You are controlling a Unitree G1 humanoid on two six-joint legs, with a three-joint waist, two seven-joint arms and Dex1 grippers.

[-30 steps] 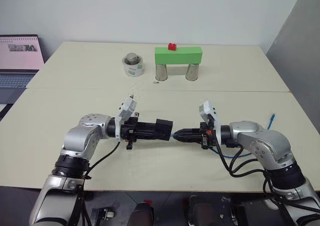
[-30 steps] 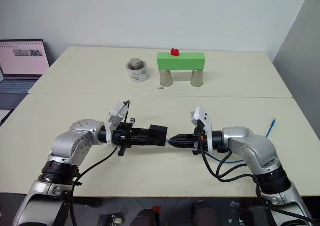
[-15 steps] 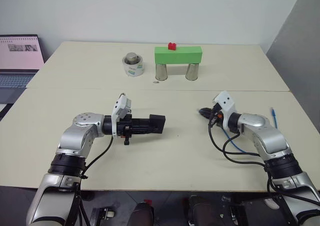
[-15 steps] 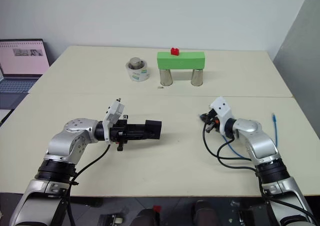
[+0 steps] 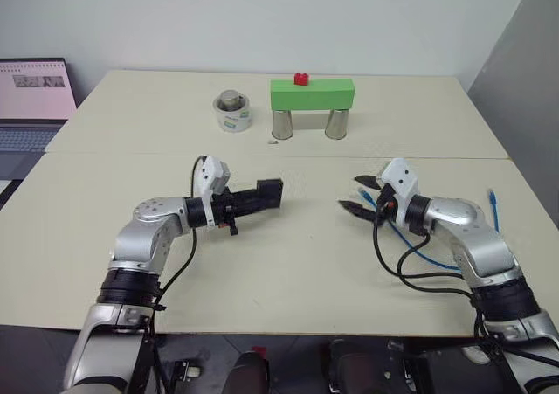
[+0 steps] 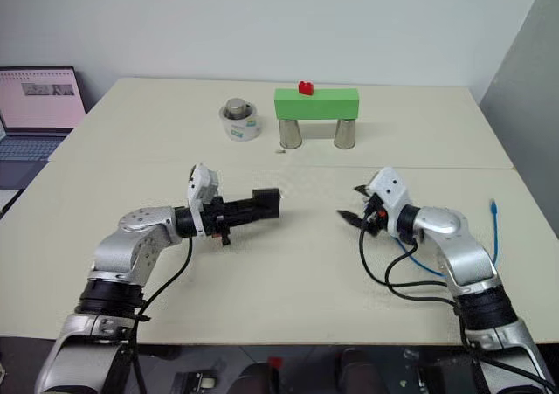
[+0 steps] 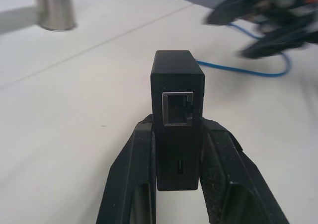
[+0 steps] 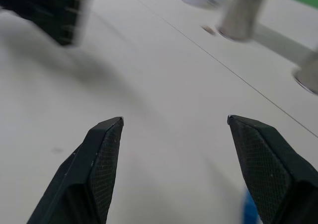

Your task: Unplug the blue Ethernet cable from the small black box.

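The small black box was a matte, flat block held off the bench, clamped between the closed fingers of the left gripper toward the left half of the bench. Its free end faced away from that hand, and a square, metal-rimmed port sat open in it with nothing plugged in; a small slot showed lower on the same face.

The right gripper hung over the right half of the bench with its two black fingers spread wide and nothing between them, well apart from the box.

The blue Ethernet cable was a thin bright-blue cord lying in loose curves on the bench under and behind the right wrist, mixed with the thicker black arm cables. One end rose near the right edge of the bench, with a small plug at its tip.

Near the far edge stood a green block on two metal cups, with a roll of tape beside it.
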